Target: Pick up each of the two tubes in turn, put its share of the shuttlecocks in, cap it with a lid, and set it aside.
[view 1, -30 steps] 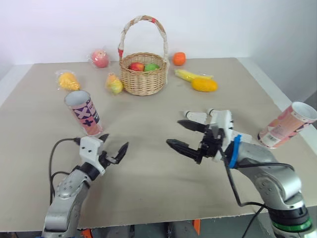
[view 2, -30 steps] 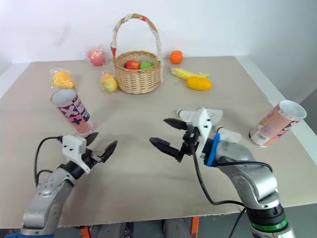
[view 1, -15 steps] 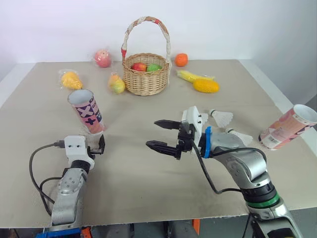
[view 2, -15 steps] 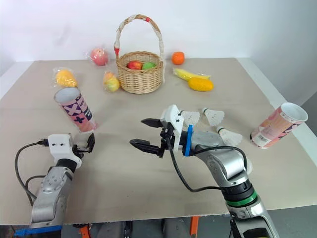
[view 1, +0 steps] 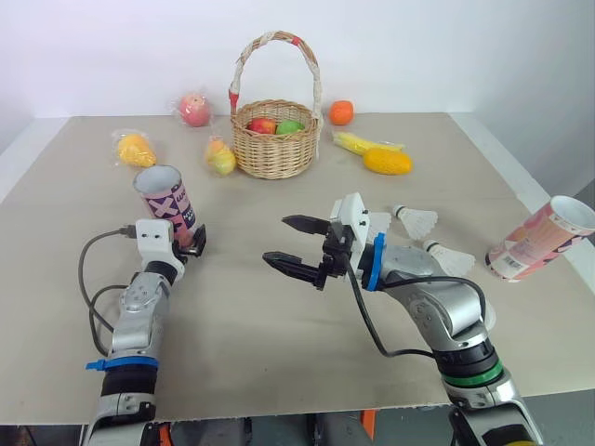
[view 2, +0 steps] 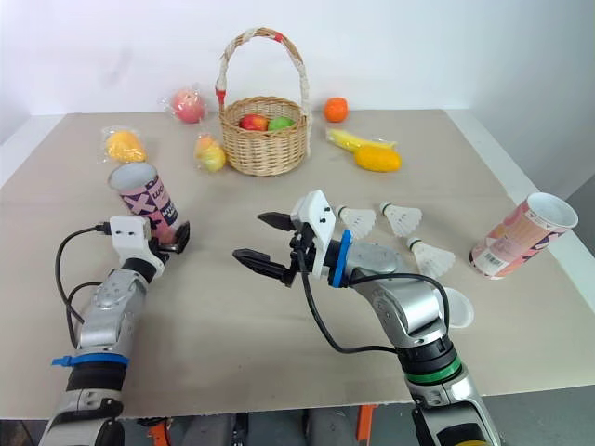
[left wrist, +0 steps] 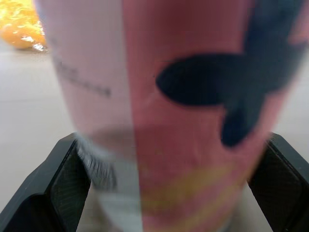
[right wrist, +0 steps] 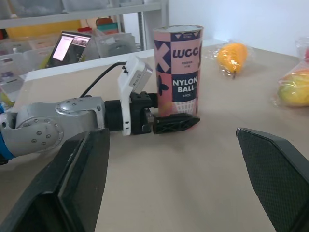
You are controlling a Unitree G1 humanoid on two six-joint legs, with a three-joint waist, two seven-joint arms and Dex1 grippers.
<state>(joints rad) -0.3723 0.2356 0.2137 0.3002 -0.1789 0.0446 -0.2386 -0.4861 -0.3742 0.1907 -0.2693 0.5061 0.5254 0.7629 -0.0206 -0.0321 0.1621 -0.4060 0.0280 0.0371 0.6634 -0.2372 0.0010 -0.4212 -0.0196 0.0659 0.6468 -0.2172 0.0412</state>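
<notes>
left gripper (view 1: 191,242) is down at the foot of the near tube (view 1: 170,206), which stands upright on the left side of the table (view 1: 279,325), open end up. wrist view: one black finger (left wrist: 67,179) each side of the base, both right against the wall, so it's clamped on, w/ the tube's base on the table. right gripper (view 2: 248,236) hovers over mid-table, jaws spread wide, tips pointing toward the left one. other tube (view 1: 539,237) lies tipped over by the right edge, well apart from both grippers, mouth facing outward. three shuttlecocks (view 2: 402,218) sit loose on the table right of centre, near the right gripper. pale round lid (view 2: 457,307) is nearer the front edge. wicker basket (view 1: 272,149) w/ fruit at the back.
</notes>
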